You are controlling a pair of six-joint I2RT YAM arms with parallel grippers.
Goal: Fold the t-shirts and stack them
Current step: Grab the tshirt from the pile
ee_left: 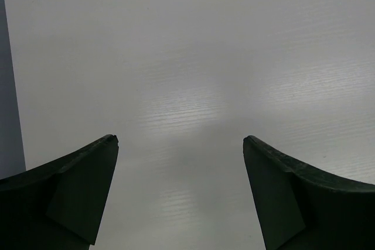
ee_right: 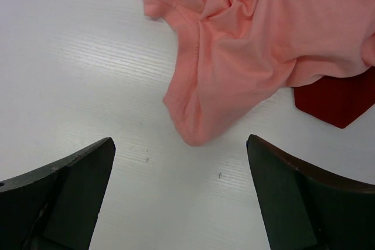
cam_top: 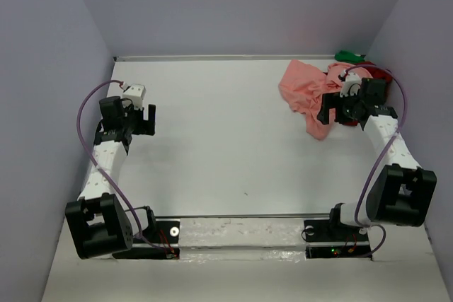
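Plainly soft, light and limp, the salmon-pink t-shirt [ee_right: 252, 33] lies crumpled at two o'clock on the table [cam_top: 226, 146], probably best pinched at the corner just ahead of the wide-open right gripper [ee_right: 179, 142], with the dark red t-shirt [ee_right: 337, 100] and green t-shirt [cam_top: 348, 56] mostly hidden behind it and the left gripper [ee_left: 180, 140] equally wide at nine o'clock.

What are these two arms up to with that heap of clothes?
Nothing is folded yet. A salmon-pink t-shirt, a dark red t-shirt and a green t-shirt lie crumpled in the far right corner of the table. The right end effector hangs open at the pink one's edge; the left end effector is open over bare table.
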